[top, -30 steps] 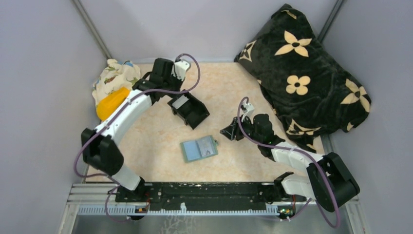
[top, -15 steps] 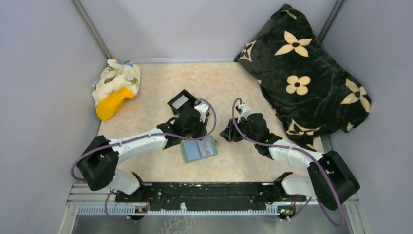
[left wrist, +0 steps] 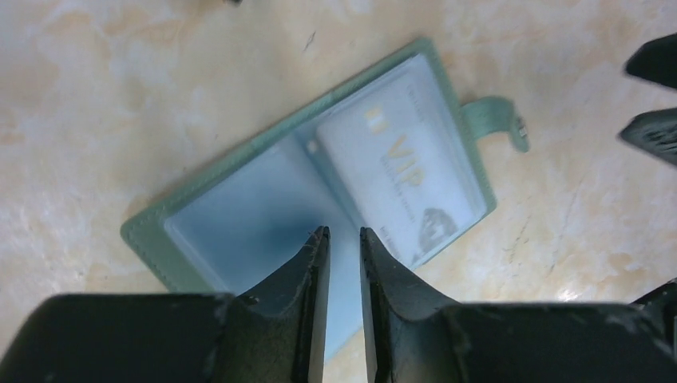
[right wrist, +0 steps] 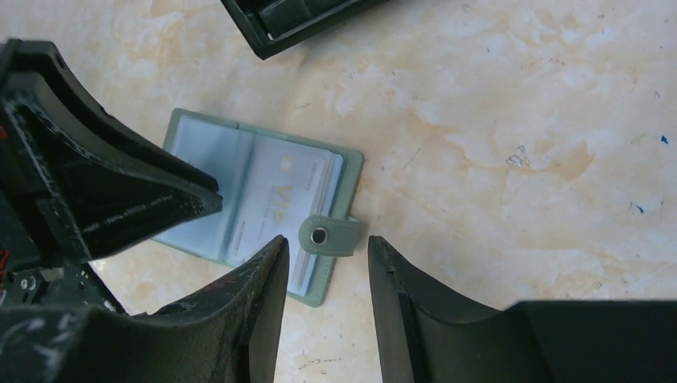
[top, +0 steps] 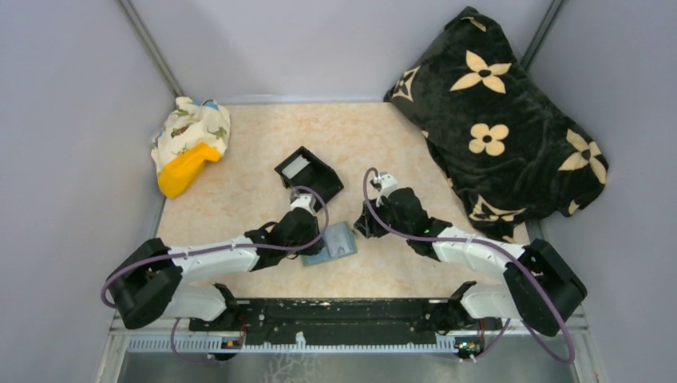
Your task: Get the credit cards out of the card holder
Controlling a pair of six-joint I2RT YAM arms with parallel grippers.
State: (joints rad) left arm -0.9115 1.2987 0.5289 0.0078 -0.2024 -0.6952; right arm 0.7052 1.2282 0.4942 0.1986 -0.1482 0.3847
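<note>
The card holder (top: 339, 241) lies open and flat on the table, sage green with blue-grey pockets. A pale credit card (left wrist: 399, 163) with gold "VIP" lettering sits inside its right pocket, also visible in the right wrist view as the credit card (right wrist: 279, 195). The left pocket looks empty. My left gripper (left wrist: 342, 233) hovers over the holder's middle fold (left wrist: 239, 231), jaws a narrow gap apart with nothing between them. My right gripper (right wrist: 326, 239) is open just above the snap tab (right wrist: 329, 235) at the holder's right edge, holding nothing.
A black plastic box (top: 309, 175) stands just behind the holder. A patterned cloth with a yellow object (top: 190, 148) lies at the back left. A black flowered blanket (top: 499, 120) fills the back right corner. Both grippers crowd close together over the holder.
My left arm swung from the back left, past the black box, down onto the open holder. My right gripper barely moved, staying near the holder's tab.
</note>
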